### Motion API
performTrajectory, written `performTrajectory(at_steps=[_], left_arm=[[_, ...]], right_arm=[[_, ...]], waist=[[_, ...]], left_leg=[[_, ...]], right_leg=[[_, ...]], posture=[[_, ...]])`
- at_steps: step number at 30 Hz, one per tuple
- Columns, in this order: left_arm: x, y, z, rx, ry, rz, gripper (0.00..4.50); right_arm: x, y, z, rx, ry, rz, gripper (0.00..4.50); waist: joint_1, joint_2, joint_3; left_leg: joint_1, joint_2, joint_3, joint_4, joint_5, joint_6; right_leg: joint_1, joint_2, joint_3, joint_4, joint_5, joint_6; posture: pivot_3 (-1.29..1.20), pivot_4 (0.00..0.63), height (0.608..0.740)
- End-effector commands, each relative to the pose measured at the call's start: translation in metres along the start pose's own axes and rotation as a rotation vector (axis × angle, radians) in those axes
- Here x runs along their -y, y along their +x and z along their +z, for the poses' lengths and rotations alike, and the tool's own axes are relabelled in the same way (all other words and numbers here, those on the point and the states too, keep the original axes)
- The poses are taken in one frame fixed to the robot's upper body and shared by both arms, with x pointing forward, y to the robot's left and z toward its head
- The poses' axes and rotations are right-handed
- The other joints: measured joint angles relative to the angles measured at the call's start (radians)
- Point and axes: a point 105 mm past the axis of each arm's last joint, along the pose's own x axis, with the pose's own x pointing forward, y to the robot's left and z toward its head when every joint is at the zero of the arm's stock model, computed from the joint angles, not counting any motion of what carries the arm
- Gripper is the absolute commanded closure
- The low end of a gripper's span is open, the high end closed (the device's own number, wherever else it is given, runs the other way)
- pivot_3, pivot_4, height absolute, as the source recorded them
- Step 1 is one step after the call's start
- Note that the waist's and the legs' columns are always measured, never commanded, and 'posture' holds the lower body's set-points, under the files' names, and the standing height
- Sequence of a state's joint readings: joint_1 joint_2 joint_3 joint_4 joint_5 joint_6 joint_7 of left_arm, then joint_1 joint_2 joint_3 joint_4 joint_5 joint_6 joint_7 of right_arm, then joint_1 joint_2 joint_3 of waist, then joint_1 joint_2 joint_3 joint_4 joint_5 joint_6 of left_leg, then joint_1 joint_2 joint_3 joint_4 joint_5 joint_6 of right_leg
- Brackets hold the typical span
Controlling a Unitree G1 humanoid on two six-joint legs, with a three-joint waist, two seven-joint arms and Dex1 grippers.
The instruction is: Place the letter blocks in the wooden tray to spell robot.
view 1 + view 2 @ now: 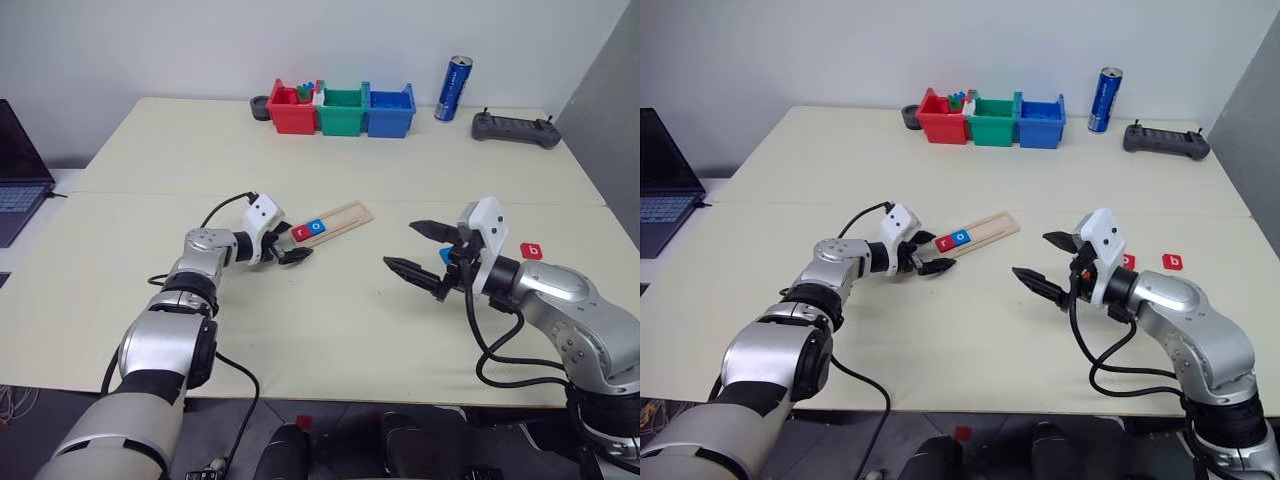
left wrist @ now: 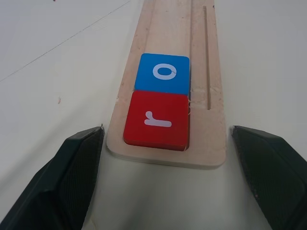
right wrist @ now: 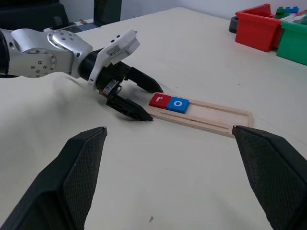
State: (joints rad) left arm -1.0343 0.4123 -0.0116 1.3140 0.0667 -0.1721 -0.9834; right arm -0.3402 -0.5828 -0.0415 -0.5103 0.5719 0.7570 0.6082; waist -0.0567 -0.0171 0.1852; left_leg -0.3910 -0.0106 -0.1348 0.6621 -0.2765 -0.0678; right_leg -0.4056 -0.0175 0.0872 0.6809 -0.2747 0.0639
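The wooden tray [image 1: 345, 217] lies slanted at mid-table. At its near end sit a red "r" block [image 2: 156, 120] and, right after it, a blue "o" block [image 2: 163, 73]. My left gripper [image 1: 297, 246] is open, low at that end, with one finger on each side of the tray and nothing held. To the right, my right gripper [image 1: 400, 245] hovers wide open and empty, pointing toward the tray. A red "b" block [image 1: 532, 251] lies on the table beyond it. Another red block [image 1: 1128, 261] is partly hidden behind that gripper.
Red [image 1: 291, 113], green [image 1: 342, 112] and blue [image 1: 391, 113] plastic bins stand at the back. To their right are a blue can [image 1: 453, 88] and a black controller [image 1: 515, 129]. A laptop [image 1: 15, 170] sits at the far left edge.
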Motion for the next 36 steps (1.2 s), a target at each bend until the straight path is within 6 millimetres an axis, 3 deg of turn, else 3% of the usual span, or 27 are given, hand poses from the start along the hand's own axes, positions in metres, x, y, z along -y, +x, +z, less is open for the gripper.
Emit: performTrajectory(at_steps=[1, 5, 10, 19, 24, 31, 36], left_arm=[[0.001, 0.003, -0.005, -0.044, -0.006, 0.007, 0.0], [0.004, 0.006, -0.005, -0.049, -0.006, -0.012, 0.0], [0.005, 0.008, 0.001, -0.038, -0.009, -0.025, 1.07], [0.005, 0.006, 0.003, -0.035, 0.034, -0.034, 1.08], [0.019, 0.007, 0.01, 0.009, 0.085, -0.152, 1.08], [0.056, 0.002, 0.018, 0.107, 0.181, -0.44, 1.08], [0.077, 0.008, 0.028, 0.173, 0.275, -0.522, 1.08]], right_arm=[[-0.001, -0.006, 0.016, 0.044, -0.043, -0.011, 0.05], [0.002, -0.006, 0.018, 0.047, -0.049, -0.02, 0.05], [0.001, -0.006, 0.018, 0.043, -0.057, -0.01, 0.0], [0.003, -0.006, 0.017, 0.041, -0.065, -0.009, 0.0], [0.004, -0.01, 0.014, 0.029, -0.08, -0.022, 0.0], [0.003, -0.045, 0.007, -0.017, -0.118, -0.012, 0.0], [0.001, -0.071, -0.017, -0.112, -0.126, 0.048, 0.0]], waist=[[0.0, 0.0, 0.0], [0.0, 0.0, 0.0], [0.001, 0.0, 0.0], [0.001, 0.0, 0.0], [0.001, 0.0, 0.0], [0.002, 0.0, 0.0], [0.003, 0.0, 0.0]], left_leg=[[0.0, 0.0, 0.0, 0.0, 0.0, 0.0], [0.001, 0.0, 0.0, 0.0, 0.0, 0.0], [0.001, -0.001, 0.0, 0.0, 0.0, 0.0], [0.001, -0.001, 0.0, 0.0, 0.0, 0.0], [0.0, -0.001, 0.0, 0.0, 0.0, 0.0], [-0.001, -0.001, 0.0, 0.0, 0.0, 0.0], [-0.001, -0.001, 0.0, 0.0, 0.0, 0.0]], right_leg=[[0.0, 0.0, 0.0, 0.0, 0.0, 0.0], [0.001, 0.0, 0.0, 0.0, 0.0, 0.0], [0.001, -0.001, 0.0, 0.0, 0.0, 0.0], [0.001, -0.001, 0.0, 0.0, 0.0, 0.0], [0.0, -0.001, 0.0, 0.0, 0.0, 0.0], [0.0, -0.001, 0.0, -0.001, 0.0, 0.0], [0.0, -0.001, 0.0, -0.001, 0.0, 0.0]], posture=[[0.0, 0.15, 0.74], [0.0, 0.15, 0.74], [0.0, 0.15, 0.74], [0.0, 0.15, 0.74], [0.0, 0.15, 0.74], [0.0, 0.15, 0.74], [0.0, 0.15, 0.74]])
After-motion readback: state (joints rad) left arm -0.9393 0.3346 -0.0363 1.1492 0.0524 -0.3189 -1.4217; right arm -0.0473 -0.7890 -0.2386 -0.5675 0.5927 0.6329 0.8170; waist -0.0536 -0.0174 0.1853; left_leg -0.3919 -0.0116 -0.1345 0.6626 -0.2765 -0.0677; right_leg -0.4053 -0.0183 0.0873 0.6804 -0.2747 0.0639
